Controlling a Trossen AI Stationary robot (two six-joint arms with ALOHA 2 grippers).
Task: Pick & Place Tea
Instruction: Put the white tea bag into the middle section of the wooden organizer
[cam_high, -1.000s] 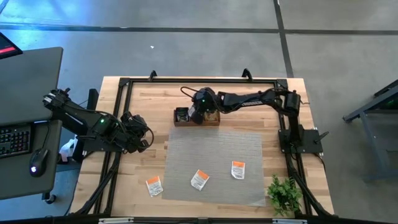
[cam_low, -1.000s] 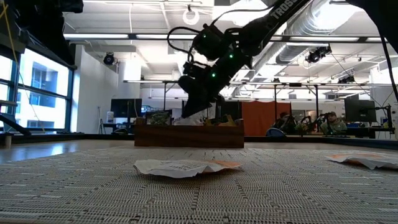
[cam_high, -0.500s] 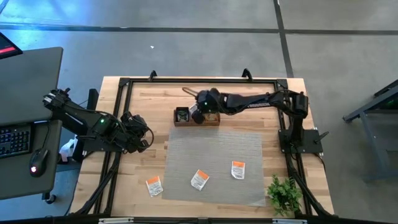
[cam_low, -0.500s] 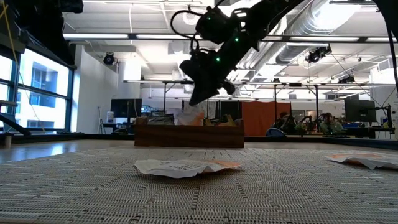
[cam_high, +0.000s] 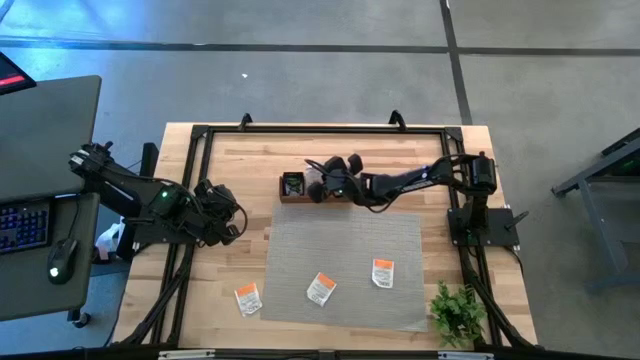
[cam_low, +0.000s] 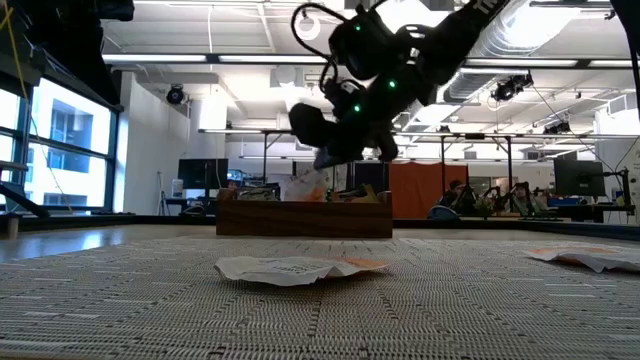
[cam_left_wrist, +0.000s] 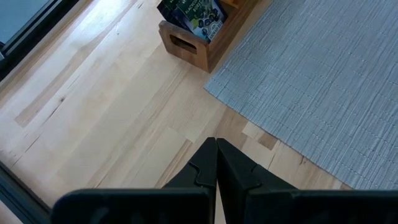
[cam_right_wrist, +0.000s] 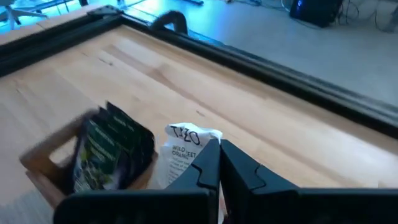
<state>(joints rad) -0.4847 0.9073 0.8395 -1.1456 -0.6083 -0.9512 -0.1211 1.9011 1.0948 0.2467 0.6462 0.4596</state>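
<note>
The table (cam_high: 240, 160) was pale butcher-block wood, its planks running lengthwise, ringed by a black metal frame, and a grey woven mat (cam_high: 345, 265) with a fine ribbed texture covered its middle. Around it lay a polished concrete floor; the low view looked across the mat into a large open workshop with ceiling ducts, strip lights, tall windows and seated people far off. A small green plant (cam_high: 457, 312) stood at the table's near right corner. At the mat's far edge sat a brown wooden box (cam_high: 300, 190) with a slot handle cut into its end — dark sachets (cam_right_wrist: 112, 152) stood upright in its end compartment, and a white-and-orange sachet (cam_right_wrist: 186, 152) stood in the next one. Three more flat, square white-and-orange tea sachets (cam_high: 320, 288) lay on the near part of the table, two on the mat and one on bare wood just off its left corner. The right gripper (cam_high: 318, 185) hung above the box, clear of it, its dark fingers pressed together with nothing between them. The left gripper (cam_left_wrist: 216, 163) waited over bare wood left of the mat, its fingers likewise closed and empty.
</note>
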